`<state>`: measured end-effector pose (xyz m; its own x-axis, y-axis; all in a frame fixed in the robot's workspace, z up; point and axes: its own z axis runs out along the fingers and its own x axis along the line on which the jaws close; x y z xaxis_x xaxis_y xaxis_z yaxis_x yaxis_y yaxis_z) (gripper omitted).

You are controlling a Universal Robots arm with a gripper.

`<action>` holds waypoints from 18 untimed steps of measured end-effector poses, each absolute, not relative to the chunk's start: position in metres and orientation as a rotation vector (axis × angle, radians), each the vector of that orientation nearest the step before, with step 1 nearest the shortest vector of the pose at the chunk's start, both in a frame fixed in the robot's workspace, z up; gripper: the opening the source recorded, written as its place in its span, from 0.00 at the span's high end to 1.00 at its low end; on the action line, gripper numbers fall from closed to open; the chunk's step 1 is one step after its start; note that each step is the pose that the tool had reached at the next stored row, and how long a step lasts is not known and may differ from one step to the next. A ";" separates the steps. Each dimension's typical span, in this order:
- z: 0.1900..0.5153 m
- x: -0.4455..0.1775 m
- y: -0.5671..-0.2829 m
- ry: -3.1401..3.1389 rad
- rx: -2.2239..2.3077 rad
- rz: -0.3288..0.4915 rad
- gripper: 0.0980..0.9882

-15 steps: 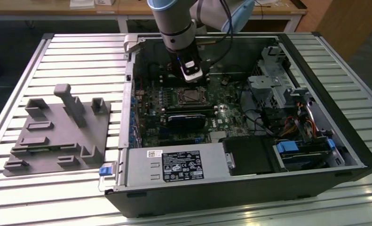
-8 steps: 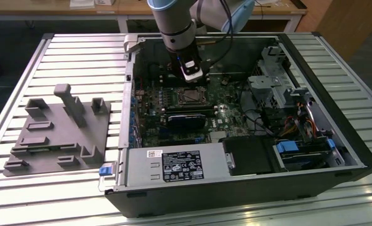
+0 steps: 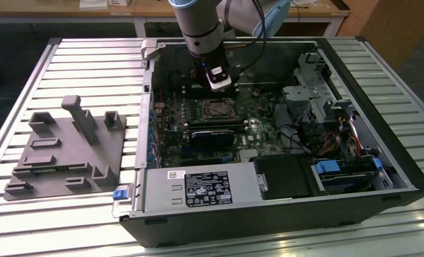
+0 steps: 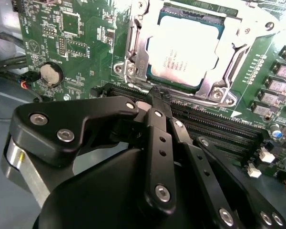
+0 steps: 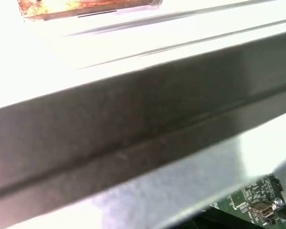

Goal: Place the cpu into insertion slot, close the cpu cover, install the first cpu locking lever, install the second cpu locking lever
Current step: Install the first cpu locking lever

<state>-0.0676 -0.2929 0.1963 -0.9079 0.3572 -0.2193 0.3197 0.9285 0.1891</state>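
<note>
Seemingly at the lever stage, with the cpu (image 4: 186,47) seated in the insertion slot (image 3: 217,110) and the cpu cover (image 4: 135,43) lying flat around it. Probably calls for a fine, low push, with the gripper (image 4: 155,95) closed, fingertips (image 4: 157,112) together on nothing visible, just beside the socket edge nearest the memory slots (image 4: 219,129). Can make out a locking lever along the side of the socket frame, not hidden behind the gripper.

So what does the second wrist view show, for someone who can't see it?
A silvery square chip sits in its socket under a shiny metal frame on a green circuit board. The robot's black gripper is close in front, beside the socket.
</note>
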 end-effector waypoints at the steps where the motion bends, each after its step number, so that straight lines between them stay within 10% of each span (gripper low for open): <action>1: 0.198 -0.068 -0.293 2.836 0.506 0.217 0.99; 18: 0.212 -0.066 -0.293 2.851 0.508 0.204 0.99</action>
